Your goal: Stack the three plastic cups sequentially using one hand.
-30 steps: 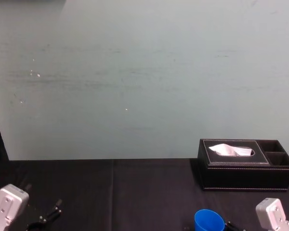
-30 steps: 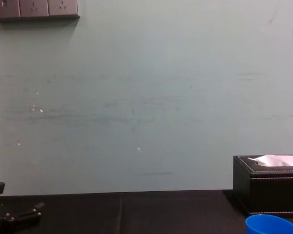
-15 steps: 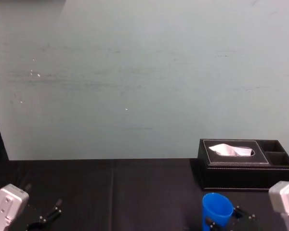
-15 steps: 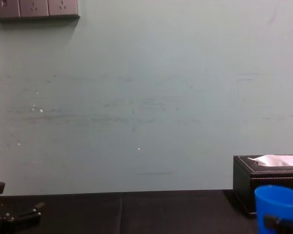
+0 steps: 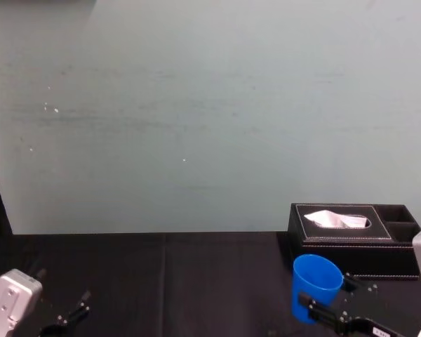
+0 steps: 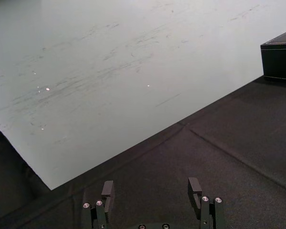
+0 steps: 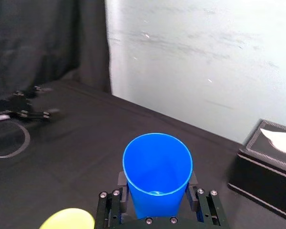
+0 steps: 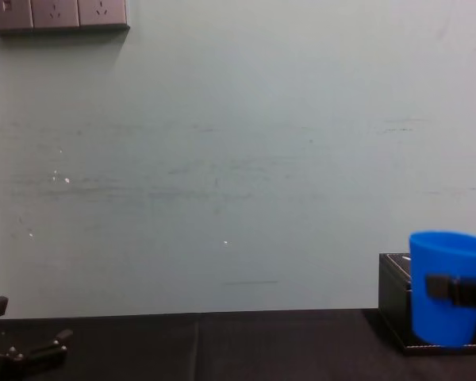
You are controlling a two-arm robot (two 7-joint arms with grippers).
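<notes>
The right claw (image 7: 157, 183) pinches the blue cup (image 5: 316, 277) by its sides, one finger on each side of it. The cup is upright, mouth up, held off the black table (image 5: 196, 281) at the near right, in front of the black tissue box (image 5: 351, 249). The left claw (image 6: 151, 186) rests low at the near left, its fingers spread apart.

Yellow-green cup (image 7: 66, 219) cropped at frame bottom, just rim. Tissue box (image 8: 395, 305) partly behind blue cup (image 8: 448, 254), cropped at right edge. Left gripper (image 6: 150, 191) base cropped below fingers.
</notes>
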